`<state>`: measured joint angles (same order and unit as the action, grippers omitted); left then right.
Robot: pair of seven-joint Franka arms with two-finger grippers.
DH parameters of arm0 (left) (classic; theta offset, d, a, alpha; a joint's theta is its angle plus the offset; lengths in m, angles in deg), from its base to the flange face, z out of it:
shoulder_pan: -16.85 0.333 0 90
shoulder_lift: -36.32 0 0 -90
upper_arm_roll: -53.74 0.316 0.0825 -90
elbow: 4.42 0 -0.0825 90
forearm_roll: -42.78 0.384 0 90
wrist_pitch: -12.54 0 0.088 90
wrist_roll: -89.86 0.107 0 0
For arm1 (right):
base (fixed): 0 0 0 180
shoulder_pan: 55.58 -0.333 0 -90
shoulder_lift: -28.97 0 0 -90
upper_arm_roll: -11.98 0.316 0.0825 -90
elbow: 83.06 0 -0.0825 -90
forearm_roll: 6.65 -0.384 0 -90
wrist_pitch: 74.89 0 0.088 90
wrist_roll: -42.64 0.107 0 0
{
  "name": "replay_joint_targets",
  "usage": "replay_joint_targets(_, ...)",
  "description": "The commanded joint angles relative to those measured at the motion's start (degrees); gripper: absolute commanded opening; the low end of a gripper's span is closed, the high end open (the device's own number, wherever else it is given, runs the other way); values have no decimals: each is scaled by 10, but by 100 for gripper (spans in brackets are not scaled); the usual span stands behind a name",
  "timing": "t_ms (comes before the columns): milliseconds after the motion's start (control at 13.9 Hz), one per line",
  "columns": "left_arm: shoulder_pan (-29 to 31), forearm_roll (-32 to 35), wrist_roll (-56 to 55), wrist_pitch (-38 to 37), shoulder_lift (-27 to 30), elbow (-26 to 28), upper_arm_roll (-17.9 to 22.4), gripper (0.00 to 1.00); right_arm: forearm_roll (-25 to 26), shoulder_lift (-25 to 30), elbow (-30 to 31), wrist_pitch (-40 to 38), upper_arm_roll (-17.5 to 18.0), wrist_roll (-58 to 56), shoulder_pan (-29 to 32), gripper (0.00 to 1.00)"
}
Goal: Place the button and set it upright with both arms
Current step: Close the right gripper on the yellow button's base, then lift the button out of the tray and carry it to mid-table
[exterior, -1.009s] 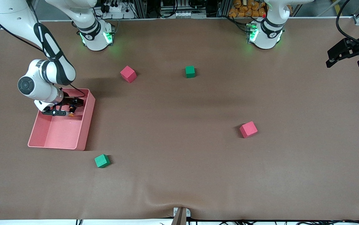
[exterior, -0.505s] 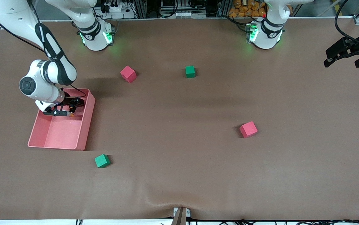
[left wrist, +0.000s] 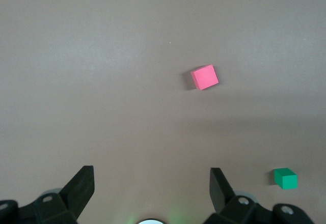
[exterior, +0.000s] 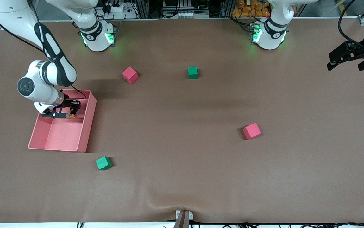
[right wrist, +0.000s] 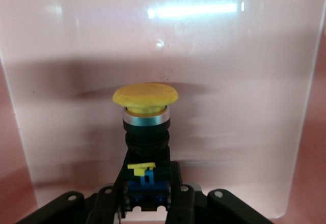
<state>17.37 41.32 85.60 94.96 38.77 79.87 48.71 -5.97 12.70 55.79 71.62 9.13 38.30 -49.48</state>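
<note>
The button [right wrist: 145, 95] has a yellow-orange cap, a silver ring and a black-and-blue body. My right gripper [right wrist: 147, 179] is shut on that body, with the cap pointing away from the fingers. This happens inside the pink bin [exterior: 87, 126] at the right arm's end of the table, where the right gripper [exterior: 70, 111] and the button's cap [exterior: 72, 117] show small. My left gripper [exterior: 345, 66] hangs open over bare table at the left arm's end. Nothing lies between its spread fingers in the left wrist view, left gripper [left wrist: 151, 172].
Two red cubes [exterior: 130, 75] [exterior: 252, 131] and two green cubes [exterior: 192, 72] [exterior: 103, 163] lie scattered on the brown table. The left wrist view looks down on a red cube [left wrist: 205, 77] and a green cube [left wrist: 285, 178]. The bin's pink wall [right wrist: 163, 35] stands close around the button.
The right gripper's fingers have closed on the button inside the bin. The left gripper has drifted slightly toward the middle of the table, still open.
</note>
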Motion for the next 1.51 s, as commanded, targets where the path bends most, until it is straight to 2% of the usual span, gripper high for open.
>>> replay_joint_targets(0, 4, -12, 2, 5, 5, -2, -2, 100, 1, 39, -9, -37, -1, -6, -1, 0)
replay_joint_targets(216, 4, -11, 2, 6, 11, -4, -2, 100, 2, 61, -73, -160, 0, -7, -2, 0)
replay_joint_targets(432, 4, -6, 1, 13, 12, -3, -4, 100, 2, 58, -188, -321, 1, -7, -7, 0)
replay_joint_targets(649, 4, -4, 1, 13, 8, -1, -5, 100, 3, 54, -275, -415, 1, -6, -38, 0)
replay_joint_targets(1009, 4, -6, 0, 40, 0, -1, -5, 100, -1, 35, -355, -429, 1, 25, -176, 0)
replay_joint_targets(1225, 4, -8, 4, 49, -7, -1, -5, 100, -3, -12, -422, -428, 1, 87, -271, 0)
replay_joint_targets(1441, 3, -6, 1, 63, -17, 0, -5, 100, -15, -85, -500, -425, 1, 141, -351, 0)
